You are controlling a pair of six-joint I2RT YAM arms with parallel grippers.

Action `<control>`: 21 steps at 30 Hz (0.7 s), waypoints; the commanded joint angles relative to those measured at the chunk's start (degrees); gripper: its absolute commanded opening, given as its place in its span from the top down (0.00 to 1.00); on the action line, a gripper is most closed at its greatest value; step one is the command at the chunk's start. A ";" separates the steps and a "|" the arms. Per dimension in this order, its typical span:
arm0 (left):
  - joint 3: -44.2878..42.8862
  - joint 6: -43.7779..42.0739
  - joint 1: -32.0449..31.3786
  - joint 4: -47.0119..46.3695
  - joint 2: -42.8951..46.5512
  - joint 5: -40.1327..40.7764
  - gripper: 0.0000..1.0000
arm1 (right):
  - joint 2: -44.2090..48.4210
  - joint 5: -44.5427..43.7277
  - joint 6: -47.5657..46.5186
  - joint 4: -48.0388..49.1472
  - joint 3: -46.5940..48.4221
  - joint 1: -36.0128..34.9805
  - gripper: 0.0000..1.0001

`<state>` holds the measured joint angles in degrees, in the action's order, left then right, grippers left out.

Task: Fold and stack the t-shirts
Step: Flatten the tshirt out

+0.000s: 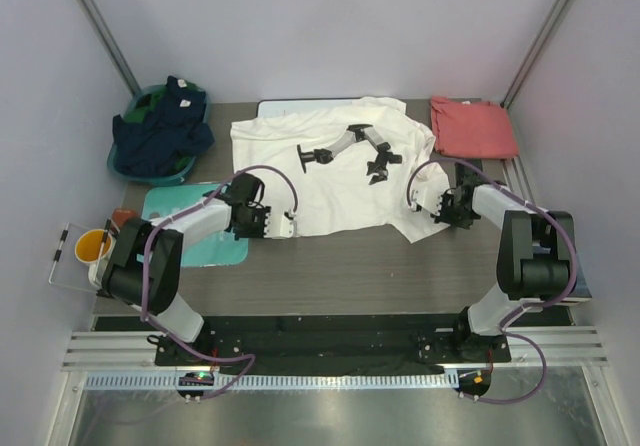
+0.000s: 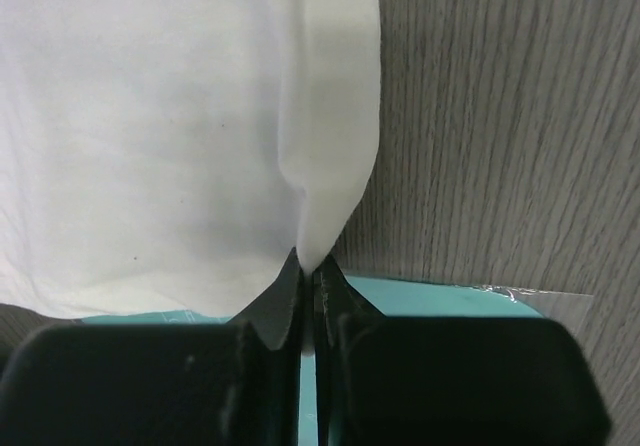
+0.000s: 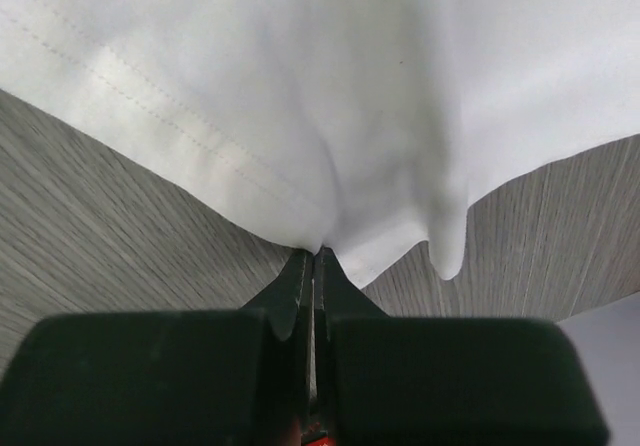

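The large cream-white cloth t-shirt [image 1: 330,176] at centre frame, judged soft and limp, is clamped at its lower edge by the left gripper [image 1: 288,225] and the right gripper [image 1: 437,208].

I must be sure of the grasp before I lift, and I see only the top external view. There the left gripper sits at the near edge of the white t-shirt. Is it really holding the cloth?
Observer: Yes. In the left wrist view the left gripper is shut on a pinched fold of the white t-shirt.
Operator: And the right one? From above I cannot tell.
Observer: The right gripper is shut on the shirt's edge too, beside a double-stitched hem.
Operator: What lies under the left fingers?
Observer: The teal board, with the grey table beyond it.
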<state>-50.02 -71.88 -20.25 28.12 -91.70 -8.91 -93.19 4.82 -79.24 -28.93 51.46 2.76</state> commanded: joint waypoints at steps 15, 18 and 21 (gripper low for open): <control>-21.68 6.49 -0.05 -8.23 4.16 7.85 1.00 | 13.20 3.80 6.98 2.19 17.79 -2.76 0.99; -22.58 5.61 0.04 -16.56 3.90 12.50 1.00 | 13.47 -1.73 7.00 9.66 19.02 -4.77 0.99; -22.93 5.26 0.12 -23.09 4.77 16.46 1.00 | 13.56 -6.82 6.82 17.04 20.78 -5.58 0.99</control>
<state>-71.24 -66.22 -20.23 16.69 -89.14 1.28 -80.62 5.65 -73.87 -23.44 69.04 -1.52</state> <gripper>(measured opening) 0.016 0.023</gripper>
